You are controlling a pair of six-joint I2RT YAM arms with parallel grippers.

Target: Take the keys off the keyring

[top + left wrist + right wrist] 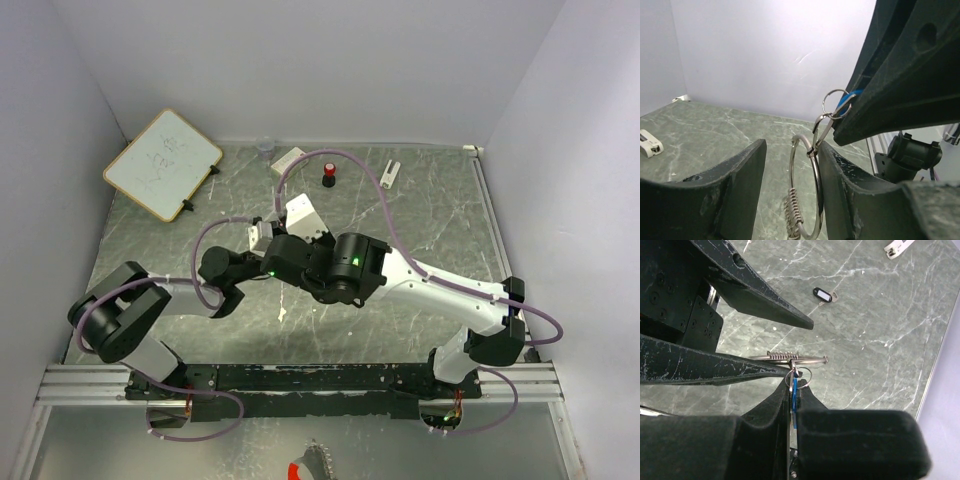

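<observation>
Landmark: I place everything from the thin silver wire keyring (810,359), which hangs above the green marbled table (430,215) where the two arms meet.
Left gripper (792,145): released; its black fingers stand apart, one on each side of the keyring. The loop lies close against one finger and clear of the other.
Right gripper (792,388): clenched on the blue plastic-headed key (794,396), just beside the keyring.
Left wrist view only: I see the keyring as a full loop with a short wire coil (790,210) on its lower part. A small silver split ring (834,90) sits above the loop, joined to it by a thin clip, with a scrap of blue behind it at the right gripper's tip.
Right wrist view only: the keyring shows edge-on as a thin bar. A black plastic-headed key (822,295) lies flat on the table, well apart from the keyring.
Top view only: the arms hide the keyring and both keys. Behind the keyring's spot stand a red-and-black knob (328,178), two white pieces and a wood-framed whiteboard (162,163).
Other keys: I cannot tell whether any plain metal ones are on the keyring.
Container: a small clear cup (265,147) stands by the back wall, well apart from the keyring. I cannot tell what is in it.
</observation>
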